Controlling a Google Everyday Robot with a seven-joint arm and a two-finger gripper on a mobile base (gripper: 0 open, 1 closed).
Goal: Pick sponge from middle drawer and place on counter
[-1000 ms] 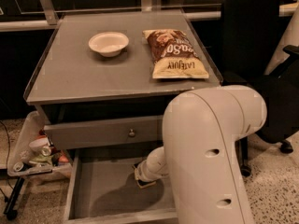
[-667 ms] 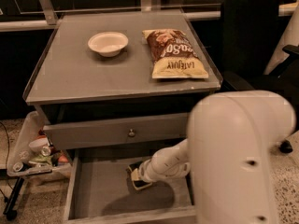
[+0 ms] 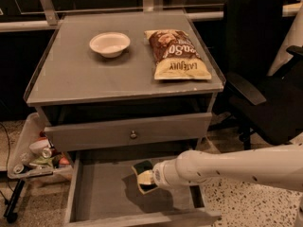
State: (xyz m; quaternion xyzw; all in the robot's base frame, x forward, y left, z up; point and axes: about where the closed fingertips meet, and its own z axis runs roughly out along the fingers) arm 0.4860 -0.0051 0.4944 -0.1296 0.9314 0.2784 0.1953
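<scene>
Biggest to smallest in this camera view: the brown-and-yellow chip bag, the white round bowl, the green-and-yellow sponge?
1. Brown-and-yellow chip bag.
2. White round bowl.
3. Green-and-yellow sponge, at the gripper over the grey middle drawer.

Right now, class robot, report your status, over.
Claw in middle drawer, against the sponge. Sponge not yet on counter. Bowl and chip bag occupy part of counter.

The scene is dim and warm-toned, lit from above. The counter takes a soft, even light without glare, and the bowl on it throws only a faint shadow. The background and the recess under the counter are nearly black. The white arm is the brightest surface. The gripper, holding the sponge over the middle drawer, casts a dark shadow on the drawer floor.
</scene>
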